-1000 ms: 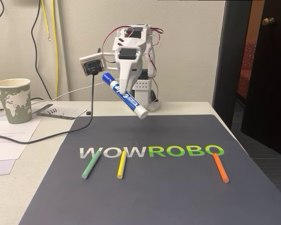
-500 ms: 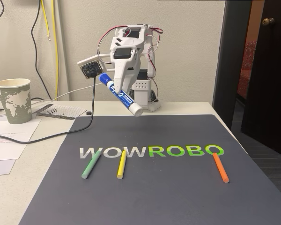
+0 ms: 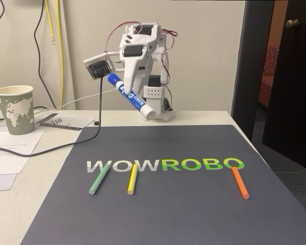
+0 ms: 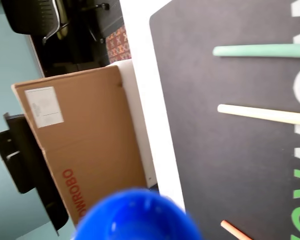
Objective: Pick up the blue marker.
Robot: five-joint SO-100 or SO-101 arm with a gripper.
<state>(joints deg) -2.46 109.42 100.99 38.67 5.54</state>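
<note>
The blue marker (image 3: 130, 96) hangs in the air at the back of the table, tilted with its blue cap up left and its white end down right. My white gripper (image 3: 125, 88) is shut on it near the cap end, well above the dark mat (image 3: 183, 204). In the wrist view the marker's blue cap (image 4: 140, 216) fills the bottom edge, blurred and very close. The gripper's fingers do not show there.
On the mat lie a green stick (image 3: 99, 178), a yellow stick (image 3: 132, 178) and an orange stick (image 3: 240, 182). A paper cup (image 3: 14, 109) and papers sit at the left, with a black cable crossing. A cardboard box (image 4: 85, 150) stands beyond the table edge.
The arm has lifted and drawn back toward its base with the marker held. The marker now sits higher and further from the mat than a second ago.
</note>
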